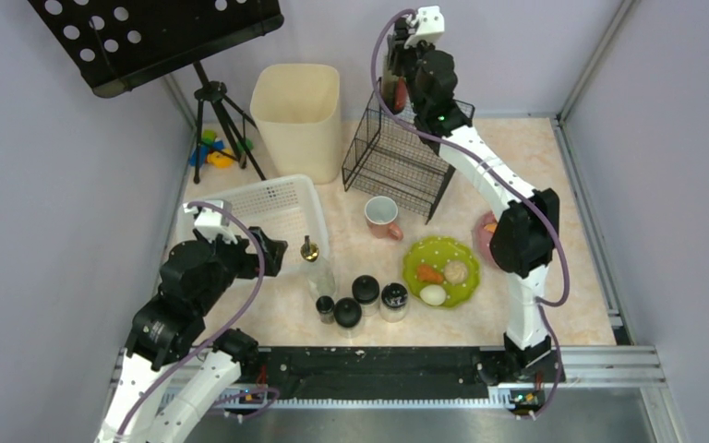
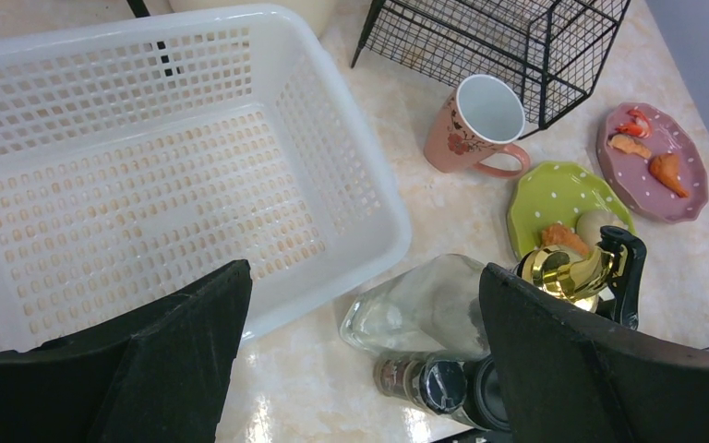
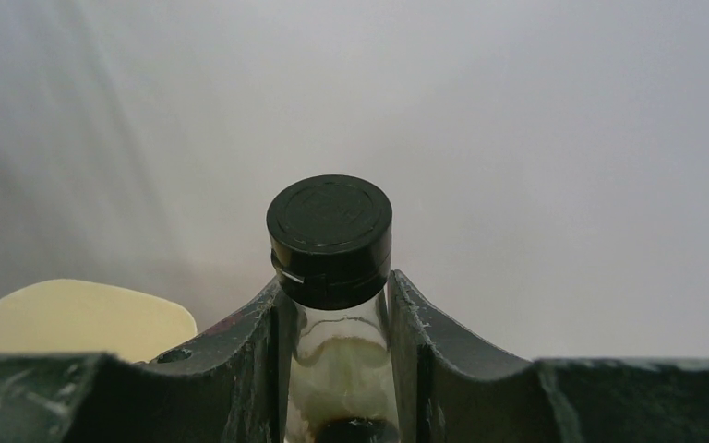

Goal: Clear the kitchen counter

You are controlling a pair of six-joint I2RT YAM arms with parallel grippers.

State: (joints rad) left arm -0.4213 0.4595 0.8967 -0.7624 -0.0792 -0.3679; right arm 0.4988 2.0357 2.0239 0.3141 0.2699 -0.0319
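Observation:
The kitchen counter (image 1: 554, 175) is glossy beige-pink marble. My right gripper (image 1: 397, 90) is raised at the back above the black wire rack (image 1: 397, 161). It is shut on a clear glass bottle (image 3: 332, 231) with a black cap, its fingers (image 3: 425, 323) pressed on both sides of the neck. My left gripper (image 1: 272, 254) hangs open and empty over the front right corner of the white basket (image 2: 148, 166). A glass bottle with a gold pourer (image 2: 434, 305) stands just right of that corner, beside several black-lidded spice jars (image 1: 366, 293).
A pink mug (image 1: 383, 217) stands in front of the rack. A green plate (image 1: 415, 268) and a pink plate (image 2: 683, 198) carry food. A cream bin (image 1: 297, 115) and a tripod stand (image 1: 212, 101) are at the back left. A black rail (image 1: 369, 369) runs along the near edge.

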